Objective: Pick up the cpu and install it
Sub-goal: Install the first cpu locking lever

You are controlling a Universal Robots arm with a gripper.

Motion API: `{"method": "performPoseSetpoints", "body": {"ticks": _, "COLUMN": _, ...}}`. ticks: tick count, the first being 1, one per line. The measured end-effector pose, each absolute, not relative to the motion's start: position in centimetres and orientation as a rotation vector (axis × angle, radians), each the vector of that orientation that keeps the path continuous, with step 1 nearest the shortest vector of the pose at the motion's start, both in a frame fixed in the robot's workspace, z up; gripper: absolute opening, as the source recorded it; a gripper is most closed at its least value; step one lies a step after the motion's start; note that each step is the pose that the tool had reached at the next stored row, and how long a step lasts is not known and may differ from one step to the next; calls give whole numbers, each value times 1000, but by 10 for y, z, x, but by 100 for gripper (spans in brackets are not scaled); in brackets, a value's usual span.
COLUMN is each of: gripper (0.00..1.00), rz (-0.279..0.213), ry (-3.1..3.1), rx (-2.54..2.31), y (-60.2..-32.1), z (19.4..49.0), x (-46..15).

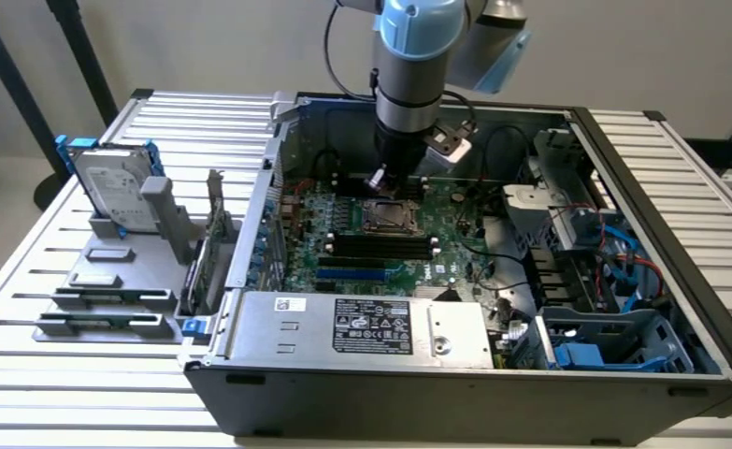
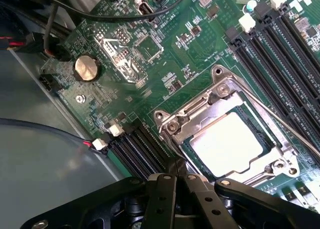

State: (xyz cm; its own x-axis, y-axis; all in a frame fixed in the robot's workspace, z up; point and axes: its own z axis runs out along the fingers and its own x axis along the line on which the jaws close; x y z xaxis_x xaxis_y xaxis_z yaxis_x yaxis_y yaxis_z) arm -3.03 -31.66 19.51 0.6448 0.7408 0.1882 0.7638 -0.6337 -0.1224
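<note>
Gripper (image 2: 176, 168) with black fingers drawn together, nothing clamped between them, tips poised just above the edge of the metal socket frame (image 2: 197, 114). In the exterior view, gripper (image 1: 379, 182) lowered into the open computer case (image 1: 466, 374), hanging from the grey and pale blue arm (image 1: 413, 56) directly over the motherboard (image 1: 340, 220).

Right beside the fingertips: the cpu (image 2: 231, 143), dull silver top glaring in the light, lying flat inside the socket frame, already seated, apart from the fingers. Seen from outside as a small square just under the gripper (image 1: 387, 215). A thin metal lever (image 2: 277, 116) slanting along the far side of the frame.

A little further out from the tips: long black memory slots (image 2: 132, 151) close by on one side, more slots (image 2: 285, 49) beyond the socket. A round coin battery (image 2: 86, 68) well away across the green board, black cables (image 2: 100, 16) past it.

Outside the case, far from the gripper toward the exterior view's left: a grey holder (image 1: 110, 281) on the slatted table (image 1: 41, 374), with a silver hard drive (image 1: 114, 192) in blue brackets standing upright.
</note>
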Motion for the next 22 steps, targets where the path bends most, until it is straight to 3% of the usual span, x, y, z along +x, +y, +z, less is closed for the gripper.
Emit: {"method": "performPoseSetpoints", "body": {"ticks": 22, "gripper": 11, "rz": -173, "ry": -1229, "rx": -2661, "y": -320, "z": 195, "x": -22}}
